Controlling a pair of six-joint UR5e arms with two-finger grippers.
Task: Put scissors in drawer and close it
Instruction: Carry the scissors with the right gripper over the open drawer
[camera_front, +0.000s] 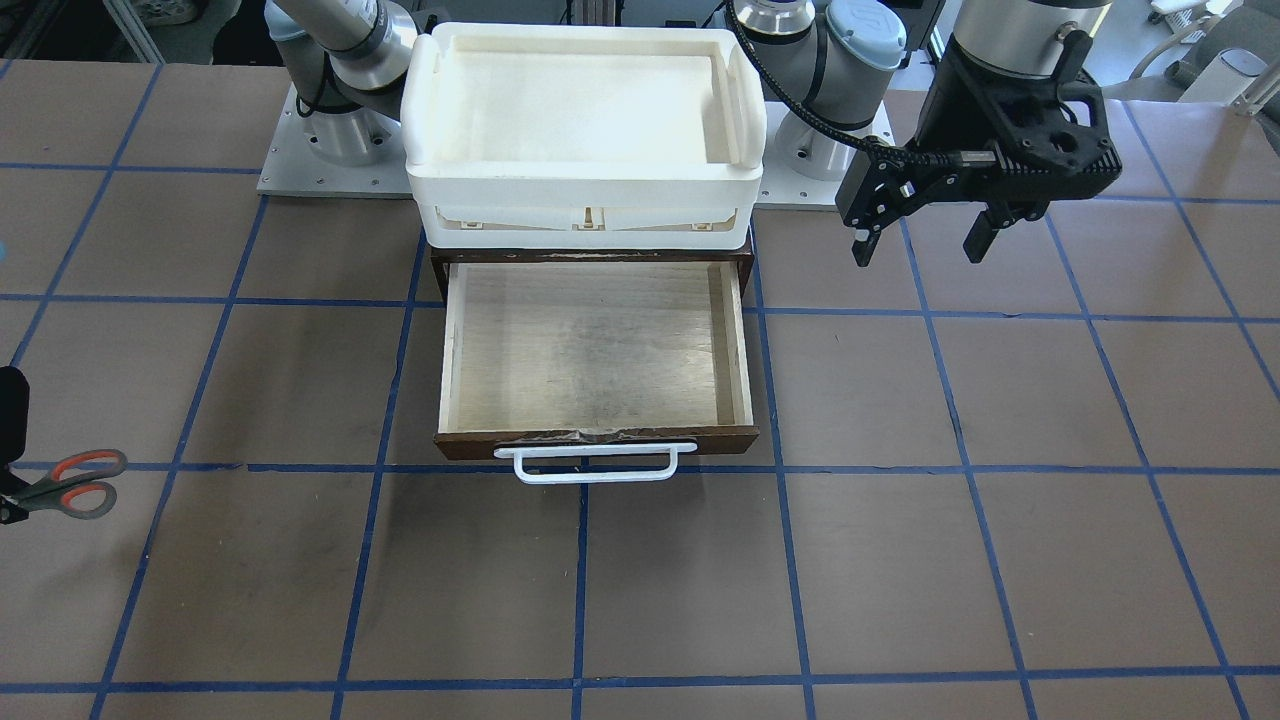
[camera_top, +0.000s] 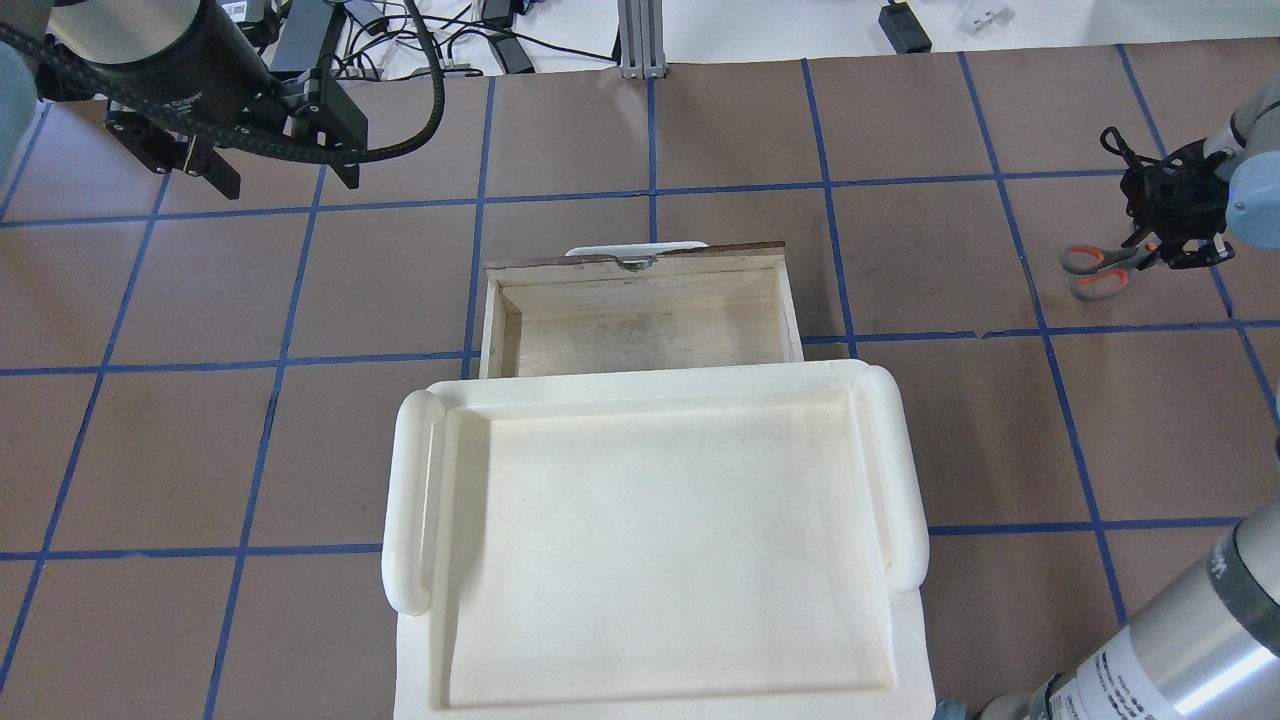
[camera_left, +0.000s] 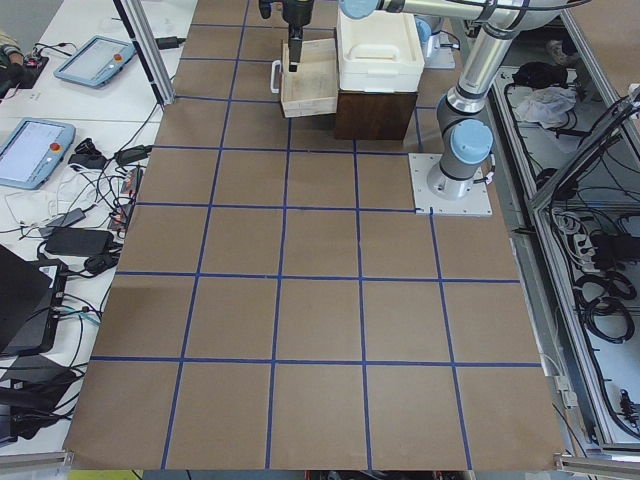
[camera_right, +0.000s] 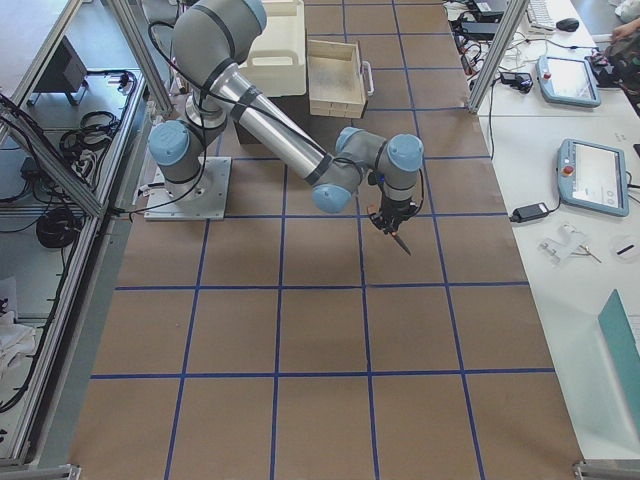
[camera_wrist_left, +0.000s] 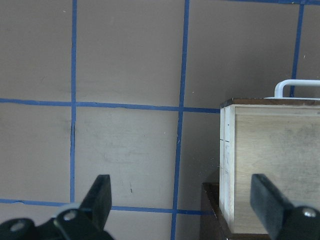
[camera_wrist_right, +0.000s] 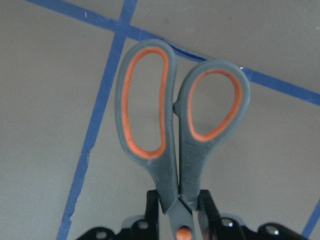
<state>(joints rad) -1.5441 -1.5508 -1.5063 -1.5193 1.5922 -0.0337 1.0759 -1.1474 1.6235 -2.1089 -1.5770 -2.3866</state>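
Note:
The scissors (camera_wrist_right: 170, 130), with grey handles lined in orange-red, are clamped near the pivot by my right gripper (camera_wrist_right: 177, 212), far out on the robot's right side of the table (camera_top: 1100, 270). They also show at the left edge of the front view (camera_front: 75, 485). In the right side view they hang from the gripper just above the table (camera_right: 398, 238). The drawer (camera_front: 600, 350) stands pulled out and empty, with its white bar handle (camera_front: 595, 462) at the front. My left gripper (camera_front: 920, 245) is open and empty, hovering beside the drawer (camera_wrist_left: 275, 165).
A white plastic tray (camera_front: 585, 190) sits on the dark cabinet above the drawer and overhangs it (camera_top: 410, 500). Both arm bases (camera_front: 340, 150) stand behind the cabinet. Brown paper with blue tape lines covers the table.

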